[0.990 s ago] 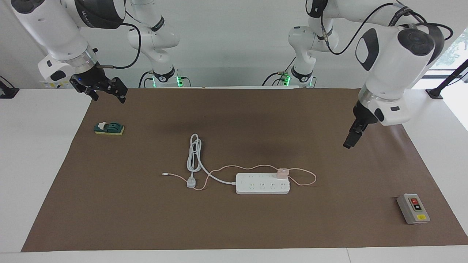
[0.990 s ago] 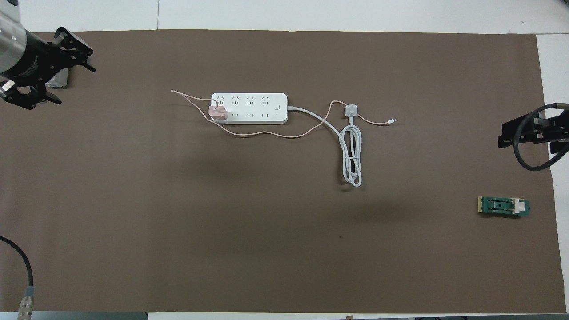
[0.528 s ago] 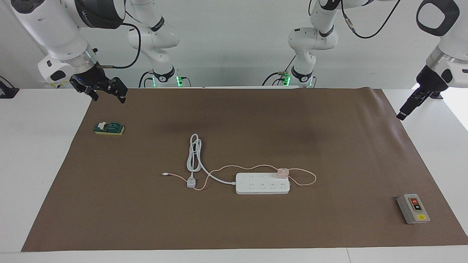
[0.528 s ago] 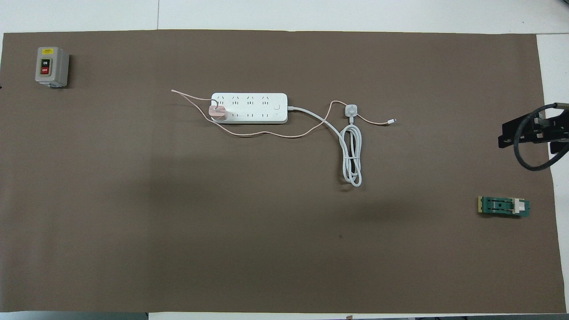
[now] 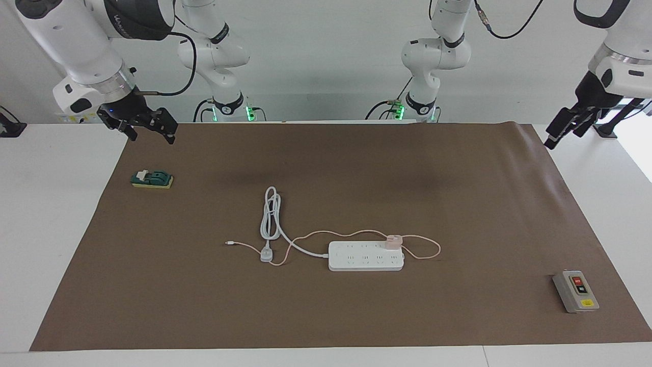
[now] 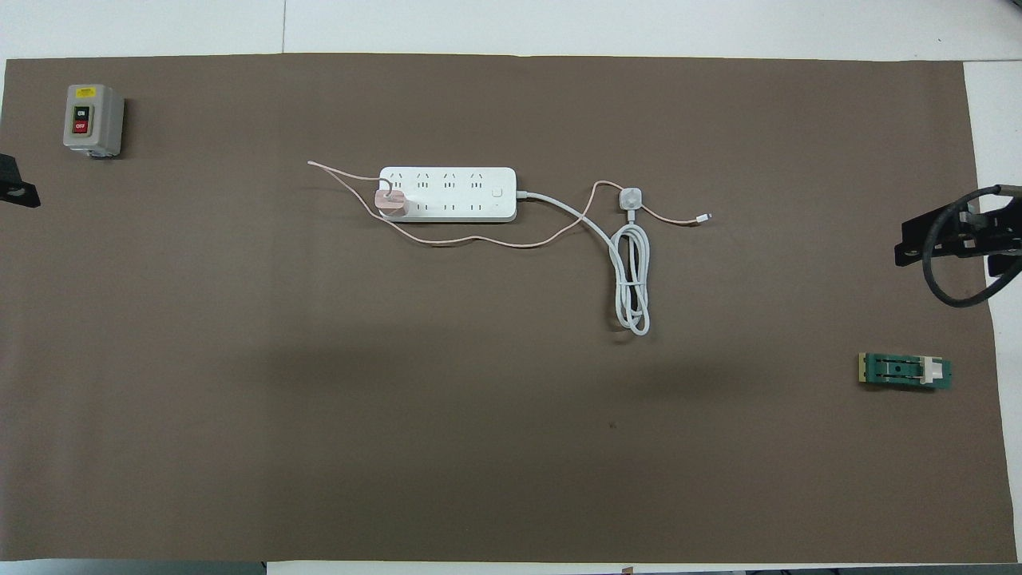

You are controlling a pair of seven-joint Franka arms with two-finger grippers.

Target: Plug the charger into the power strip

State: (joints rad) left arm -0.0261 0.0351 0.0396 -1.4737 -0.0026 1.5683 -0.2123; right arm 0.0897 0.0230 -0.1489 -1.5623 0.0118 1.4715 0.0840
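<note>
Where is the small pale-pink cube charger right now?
The small pale-pink cube charger sits on the long white power strip, at its end toward the left arm, in the row nearer the robots, mid-mat in both views.

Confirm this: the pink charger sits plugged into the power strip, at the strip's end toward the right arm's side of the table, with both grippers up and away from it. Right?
Not quite. The charger sits on the power strip at its end toward the left arm's side, as the facing view shows. The rest holds: the left gripper and right gripper are both up and away from it.
</note>
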